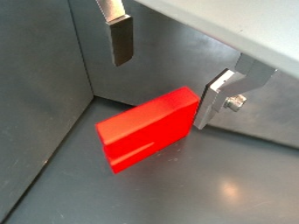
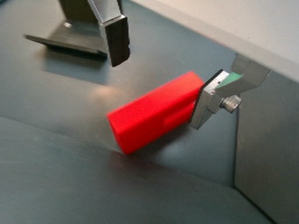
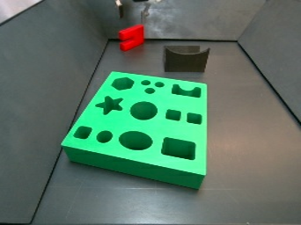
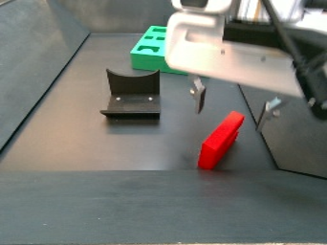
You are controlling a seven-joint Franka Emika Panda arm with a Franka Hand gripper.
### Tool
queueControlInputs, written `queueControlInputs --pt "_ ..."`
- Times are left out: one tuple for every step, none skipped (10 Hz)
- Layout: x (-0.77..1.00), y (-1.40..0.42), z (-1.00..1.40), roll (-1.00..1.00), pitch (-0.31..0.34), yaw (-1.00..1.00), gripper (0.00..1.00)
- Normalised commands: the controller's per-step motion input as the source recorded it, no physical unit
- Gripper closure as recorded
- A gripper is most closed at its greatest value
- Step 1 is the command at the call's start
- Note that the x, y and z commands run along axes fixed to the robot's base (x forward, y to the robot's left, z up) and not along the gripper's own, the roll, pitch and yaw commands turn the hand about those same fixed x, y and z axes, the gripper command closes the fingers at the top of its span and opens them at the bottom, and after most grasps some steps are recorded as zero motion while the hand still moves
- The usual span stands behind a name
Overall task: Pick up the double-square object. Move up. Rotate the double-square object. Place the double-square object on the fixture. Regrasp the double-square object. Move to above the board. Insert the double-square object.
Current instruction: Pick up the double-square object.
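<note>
Below the open fingers of the gripper (image 1: 170,66) lies the double-square object (image 1: 145,129), a smooth glossy red plastic block, elongated, flat-faced with crisp edges, resting on the dark matte floor (image 1: 222,192). The gripper (image 2: 170,68) stands wide: one finger (image 1: 119,39), a flat silver plate with a dark pad, hangs clear of the block to one side, while the opposite finger (image 1: 219,96) hangs higher than the block, clear of it too. Nothing is gripped.

In a side view the red block (image 4: 221,140) sits on the floor below the gripper (image 4: 232,100), near the grey metal wall (image 4: 300,144). The fixture (image 4: 132,93), a near-black bracket with a curved notch in its top on a flat base plate, stands well apart from the gripper, and beyond it a corner of the board (image 4: 153,49) shows.

The board (image 3: 143,126) is a bright green flat slab, matte, with cut-outs: star, circles, squares, hexagon. It lies well apart from the gripper (image 3: 132,7), with the fixture (image 3: 185,58) between board and back wall.

No readable writing or labels on any part.
</note>
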Motion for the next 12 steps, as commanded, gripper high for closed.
queueControlInputs --pt "-0.11 0.08 -0.78 0.07 -0.173 -0.35 0.0" --pt "-0.09 0.07 -0.74 0.07 -0.203 -0.31 0.0" --pt "0.0 0.1 -0.74 0.04 -0.186 -0.3 0.0" --pt "0.17 0.22 -0.67 0.0 -0.16 -0.35 0.0" --pt "0.25 0.29 -0.62 0.0 -0.124 -0.33 0.0" --pt "0.23 0.22 -0.66 0.0 -0.149 -0.29 0.0" --pt "0.17 0.12 -0.71 0.0 -0.167 -0.23 0.0" --pt "0.14 0.0 -0.73 0.03 -0.189 -0.17 0.0" --pt "0.08 0.0 -0.7 0.05 -0.177 -0.11 0.0" --pt "0.07 0.0 -0.52 0.06 -0.116 -0.03 0.0" --pt "0.0 0.04 -0.07 0.0 -0.089 -0.02 0.0" --pt "0.0 0.0 0.0 0.0 0.0 0.0 0.0"
